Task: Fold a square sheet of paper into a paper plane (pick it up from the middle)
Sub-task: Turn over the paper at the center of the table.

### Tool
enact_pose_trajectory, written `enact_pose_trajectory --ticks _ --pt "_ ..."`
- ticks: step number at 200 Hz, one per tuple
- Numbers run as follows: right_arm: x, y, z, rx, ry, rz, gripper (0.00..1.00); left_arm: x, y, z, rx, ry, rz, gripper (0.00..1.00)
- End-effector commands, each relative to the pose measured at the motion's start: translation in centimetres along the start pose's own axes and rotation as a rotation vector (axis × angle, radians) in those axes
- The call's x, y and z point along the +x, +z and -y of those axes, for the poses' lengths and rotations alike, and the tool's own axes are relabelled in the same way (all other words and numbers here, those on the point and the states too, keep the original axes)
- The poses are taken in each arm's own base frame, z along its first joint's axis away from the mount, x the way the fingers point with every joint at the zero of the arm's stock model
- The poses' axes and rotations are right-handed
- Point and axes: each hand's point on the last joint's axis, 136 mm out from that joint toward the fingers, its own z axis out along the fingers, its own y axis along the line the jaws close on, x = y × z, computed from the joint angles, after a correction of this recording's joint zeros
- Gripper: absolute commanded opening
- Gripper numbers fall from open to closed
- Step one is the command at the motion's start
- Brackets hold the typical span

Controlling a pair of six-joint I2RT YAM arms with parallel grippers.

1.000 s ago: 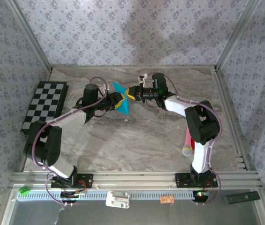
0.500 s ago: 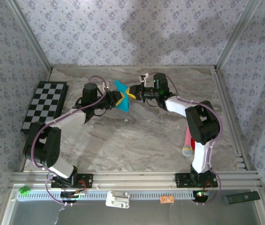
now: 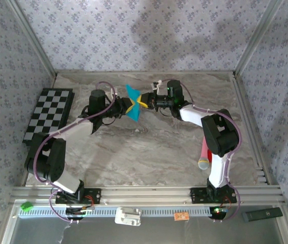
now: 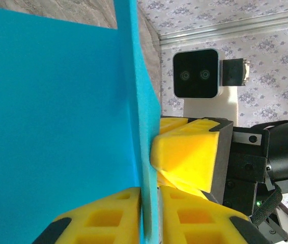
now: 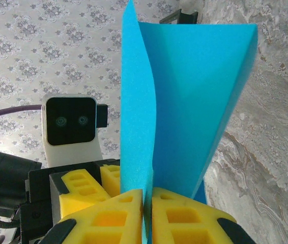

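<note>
Above the grey marbled tabletop (image 3: 149, 147), my left gripper (image 3: 127, 106) pinches one side of the thin teal-blue creased sheet of paper (image 3: 130, 93) held upright in mid-air, my right gripper (image 3: 142, 100) pinches the other, so I'd squeeze evenly along the crease without twisting.

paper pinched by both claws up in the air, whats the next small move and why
Probably ease the right claw open so the left claw alone holds the paper, then regrip farther along. Both claws are shut on the same folded teal layers, nearly tip to tip above the table, leaving little room to fold further.
</note>
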Motion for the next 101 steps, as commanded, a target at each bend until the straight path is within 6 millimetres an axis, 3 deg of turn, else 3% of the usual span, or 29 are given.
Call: enact_pose_trajectory --ticks 1,53,72,79,101 --pt "-0.2 -0.7 -1.7 -0.03 -0.031 0.006 0.13 -0.3 -0.3 1.6 0.04 0.032 0.024 0.14" --pt "-0.5 -1.1 -1.8 -0.024 -0.038 0.02 0.18 -0.5 -0.4 1.0 0.009 0.031 0.027 0.07" --pt "-1.0 -1.8 -1.5 0.007 -0.047 0.046 0.3 -0.5 -0.5 0.3 -0.033 0.033 0.025 0.06" --pt "-0.5 -2.3 0.0 0.049 -0.027 0.05 0.35 -0.5 -0.6 -0.2 -0.058 0.037 0.023 0.06" --pt "-1.0 -4.2 1.6 0.14 -0.031 0.095 0.49 -0.3 -1.5 -2.0 -0.195 0.082 0.018 0.06"
